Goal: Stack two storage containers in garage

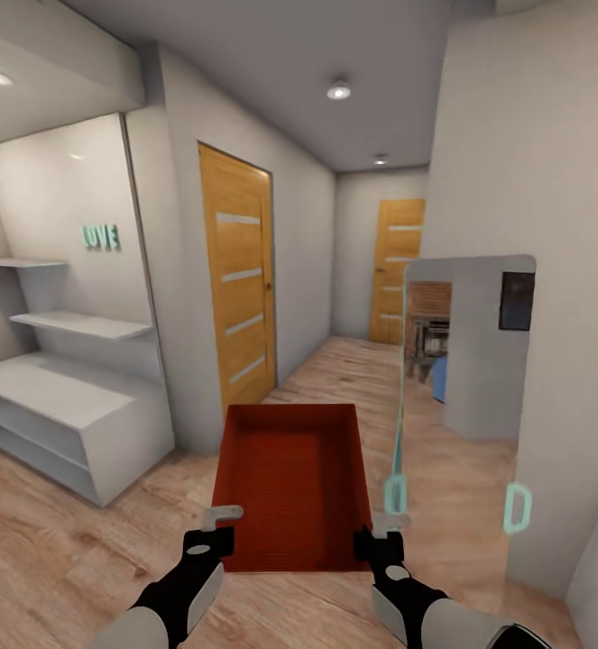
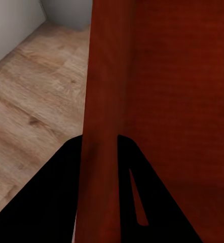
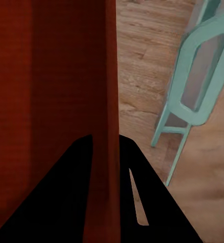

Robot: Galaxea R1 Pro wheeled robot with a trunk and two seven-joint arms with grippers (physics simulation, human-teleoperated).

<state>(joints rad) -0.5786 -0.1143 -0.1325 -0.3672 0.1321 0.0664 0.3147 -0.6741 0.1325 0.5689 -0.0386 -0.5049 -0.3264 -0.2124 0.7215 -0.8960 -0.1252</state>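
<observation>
I hold one orange-red storage container (image 1: 291,482) in front of me above a light wood-plank floor, in a hallway. My left gripper (image 1: 217,523) is shut on its left wall near the near corner, and my right gripper (image 1: 381,527) is shut on its right wall. The left wrist view has that thin wall (image 2: 99,152) running between the two dark fingers (image 2: 46,202). In the right wrist view the right wall (image 3: 104,152) is pinched the same way between the fingers (image 3: 152,202). The container is open on top and holds nothing.
A mirror with teal feet (image 1: 517,507) stands at my right, close to the container's right side. White shelving (image 1: 64,406) stands at the left. Two wooden doors (image 1: 238,279) (image 1: 398,270) line the hallway ahead.
</observation>
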